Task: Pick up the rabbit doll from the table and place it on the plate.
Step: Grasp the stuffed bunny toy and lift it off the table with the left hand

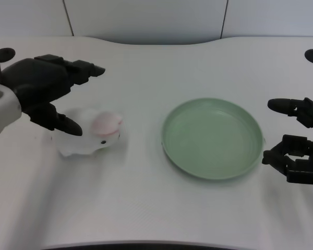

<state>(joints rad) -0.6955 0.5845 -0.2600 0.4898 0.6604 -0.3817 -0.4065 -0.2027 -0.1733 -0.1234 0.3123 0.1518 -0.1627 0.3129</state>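
Left hand (44,88) hangs wide open, the rabbit (90,132) just beneath its fingers, the green plate (213,138) well off right.

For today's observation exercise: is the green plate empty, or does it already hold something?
Empty. The green plate shows only its bare surface; the rabbit doll lies on the table to its left.

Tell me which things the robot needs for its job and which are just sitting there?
Needed:
left robot hand, open above the doll
white rabbit doll, on the table
green plate, nothing on it yet

Just there:
white table
right robot hand, idle beside the plate
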